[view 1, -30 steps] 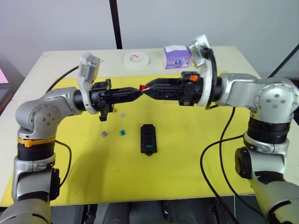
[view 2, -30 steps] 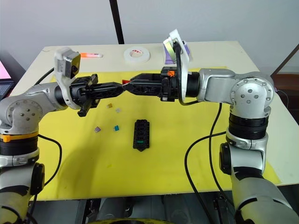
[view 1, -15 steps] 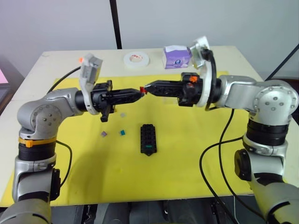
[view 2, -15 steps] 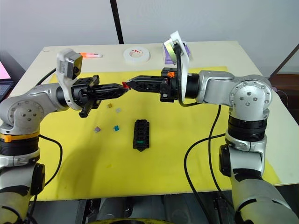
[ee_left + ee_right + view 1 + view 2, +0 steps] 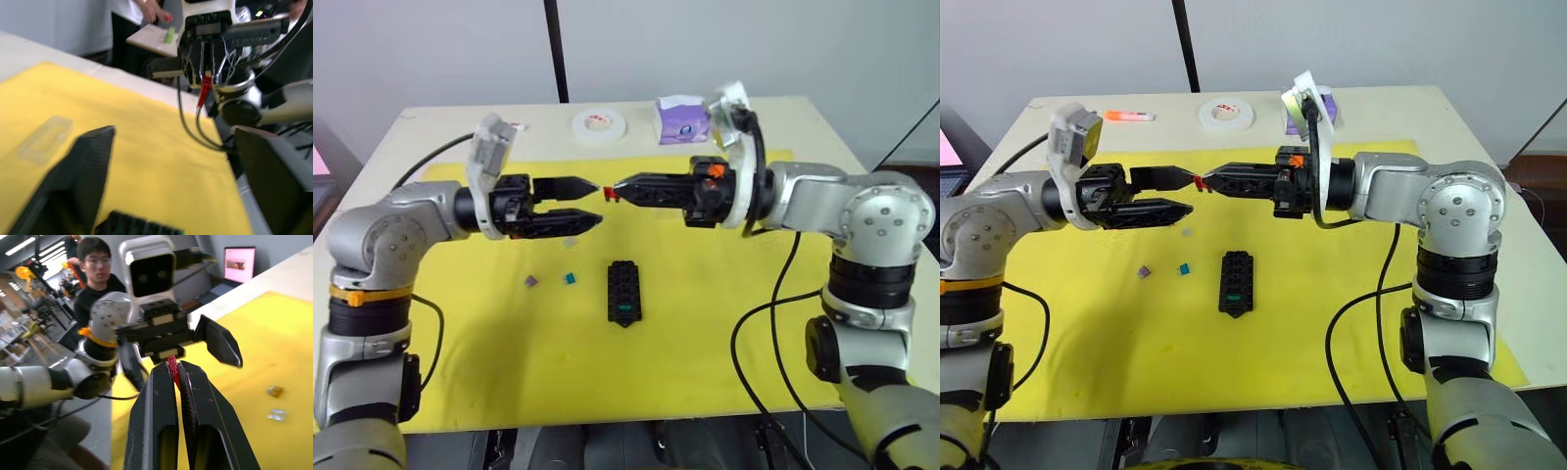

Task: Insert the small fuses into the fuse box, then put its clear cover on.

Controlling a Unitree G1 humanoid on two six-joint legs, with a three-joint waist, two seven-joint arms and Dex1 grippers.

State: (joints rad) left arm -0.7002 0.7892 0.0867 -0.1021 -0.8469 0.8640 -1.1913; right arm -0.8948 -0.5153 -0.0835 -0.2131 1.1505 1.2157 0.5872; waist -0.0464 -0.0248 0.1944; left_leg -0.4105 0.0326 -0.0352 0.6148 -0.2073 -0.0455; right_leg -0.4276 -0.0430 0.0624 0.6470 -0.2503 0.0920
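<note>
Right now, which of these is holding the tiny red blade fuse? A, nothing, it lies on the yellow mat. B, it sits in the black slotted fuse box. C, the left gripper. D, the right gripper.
D: the tiny red blade fuse is pinched at the tip of the right gripper, whose jaws are shut on it, while the left gripper stands open beside it.

We count five small fuses: a red one [image 5: 608, 194] in the air, and purple [image 5: 530, 282], teal [image 5: 569, 278], grey [image 5: 1187, 232] and yellow [image 5: 625, 308] ones lower down. There is one fuse box [image 5: 625, 291], one clear cover [image 5: 44, 139], one white tape roll [image 5: 599, 122] and one purple box [image 5: 682, 119]. We also count two grippers, the left gripper [image 5: 592, 204] and the right gripper [image 5: 616, 187].
</note>
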